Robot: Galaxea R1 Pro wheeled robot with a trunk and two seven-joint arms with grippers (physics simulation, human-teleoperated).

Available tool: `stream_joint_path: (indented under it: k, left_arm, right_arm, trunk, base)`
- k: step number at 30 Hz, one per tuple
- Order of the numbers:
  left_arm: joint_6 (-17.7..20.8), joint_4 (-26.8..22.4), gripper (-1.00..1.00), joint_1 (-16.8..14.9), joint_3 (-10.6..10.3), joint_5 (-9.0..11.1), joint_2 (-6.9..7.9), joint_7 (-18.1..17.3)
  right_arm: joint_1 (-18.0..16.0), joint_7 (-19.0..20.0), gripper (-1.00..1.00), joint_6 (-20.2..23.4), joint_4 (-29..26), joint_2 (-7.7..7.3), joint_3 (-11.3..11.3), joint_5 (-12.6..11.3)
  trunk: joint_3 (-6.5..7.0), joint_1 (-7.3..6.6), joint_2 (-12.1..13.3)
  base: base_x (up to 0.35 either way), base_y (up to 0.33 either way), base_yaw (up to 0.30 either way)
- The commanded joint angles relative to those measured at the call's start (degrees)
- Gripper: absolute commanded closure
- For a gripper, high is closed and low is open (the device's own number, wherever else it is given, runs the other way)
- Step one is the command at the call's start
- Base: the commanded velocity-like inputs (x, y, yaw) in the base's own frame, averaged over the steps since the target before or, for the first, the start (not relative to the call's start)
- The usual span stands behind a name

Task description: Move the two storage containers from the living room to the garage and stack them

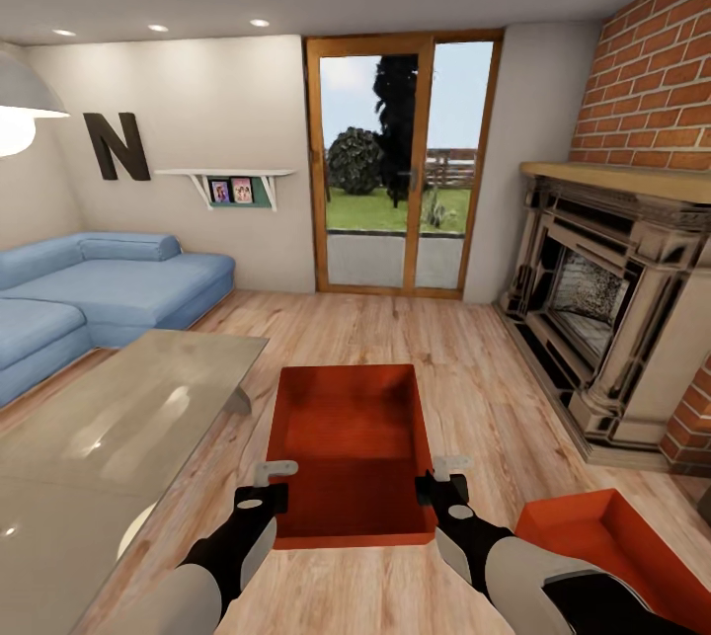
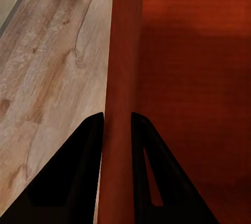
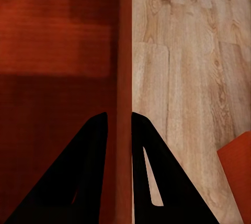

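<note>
red-orange storage containers (image 1: pixel 351 437), blue sofa (image 1: pixel 109 289), red brick wall (image 1: pixel 657 72)

Home living room, blue sofa (image 1: pixel 94 289), brick fireplace (image 1: pixel 602 304), glass door (image 1: pixel 400 166)

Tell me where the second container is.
In the head view, the second storage container sits on the wood floor at lower right, beside the right gripper and near the fireplace.

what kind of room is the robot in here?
A living room, most likely: a blue sofa along the left wall, a brick fireplace on the right, and a glass door onto a garden, over a light wood plank floor. Each gripper straddles a side wall of one storage container.
</note>
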Motion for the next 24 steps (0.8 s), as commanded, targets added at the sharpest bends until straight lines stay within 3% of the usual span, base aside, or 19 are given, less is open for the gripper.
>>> stream_joint_path:
  k: [1, 9, 24]
  left_arm:
    - [0.4, -0.4, 1.0, 0.0, 1.5, -1.6, -0.04, 0.6]
    - [0.5, -0.3, 1.0, 0.0, 1.6, -1.4, -0.03, 0.6]
    - [0.5, -0.3, 1.0, 0.0, 1.6, -1.4, -0.03, 0.6]
  right_arm:
    - [0.0, -0.2, 1.0, 0.1, 0.1, 0.35, -1.5, 0.3]
    - [0.0, -0.2, 1.0, 0.0, 0.1, 0.35, -1.5, 0.3]
    - [0.0, -0.2, 1.0, 0.1, 0.1, 0.35, -1.5, 0.3]
  trunk:
    - [-0.07, 0.0, 0.0]
    - [-0.07, 0.0, 0.0]
    - [-0.07, 0.0, 0.0]
  base:
    - [0.0, 0.0, 0.0]
    - [-0.059, 0.0, 0.0]
    - [-0.327, 0.0, 0.0]
